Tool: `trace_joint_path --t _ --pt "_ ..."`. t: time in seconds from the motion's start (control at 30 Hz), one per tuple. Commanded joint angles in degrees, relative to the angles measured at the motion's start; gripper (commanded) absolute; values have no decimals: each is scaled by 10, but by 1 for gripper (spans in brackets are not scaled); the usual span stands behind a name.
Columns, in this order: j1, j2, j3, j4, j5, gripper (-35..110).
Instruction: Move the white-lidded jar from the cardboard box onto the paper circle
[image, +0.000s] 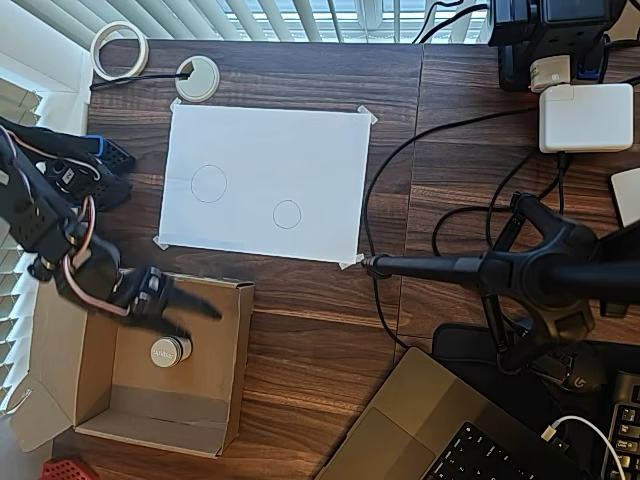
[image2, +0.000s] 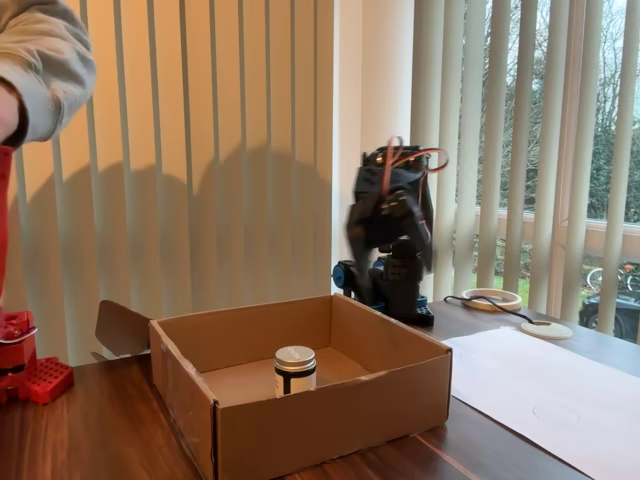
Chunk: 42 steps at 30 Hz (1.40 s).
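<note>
The white-lidded jar (image: 170, 350) (image2: 295, 370) stands upright on the floor of the open cardboard box (image: 228, 370) (image2: 330, 420), near its middle. My black gripper (image: 200, 322) hangs over the box's upper edge in the overhead view. Its fingers are spread, pointing right and down, just above and beside the jar and holding nothing. In the fixed view the arm (image2: 392, 230) rises behind the box. The white paper sheet (image: 265, 180) (image2: 540, 390) carries two pencil outlines. The smaller one is the paper circle (image: 287, 214), and it is bare.
A larger pencil circle (image: 208, 183) is on the sheet's left. A white grommet (image: 197, 78) and a tape roll (image: 120, 50) lie beyond the paper. A black camera stand (image: 520, 270), cables, a charger (image: 585, 117) and a laptop (image: 440, 430) crowd the right. A person's sleeve (image2: 40, 60) is at top left.
</note>
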Motion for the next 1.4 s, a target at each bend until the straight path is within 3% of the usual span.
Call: trace_joint_path --t 0.0,0.2,0.43,0.8,1.37 --pt "91 -37 -73 -63 -125 43" --pt "143 -149 -123 -105 -223 44" --pt "125 -231 -141 -140 -233 47" --pt "113 -193 -2 -170 -287 49" --pt "115 -215 17 -154 -312 48"
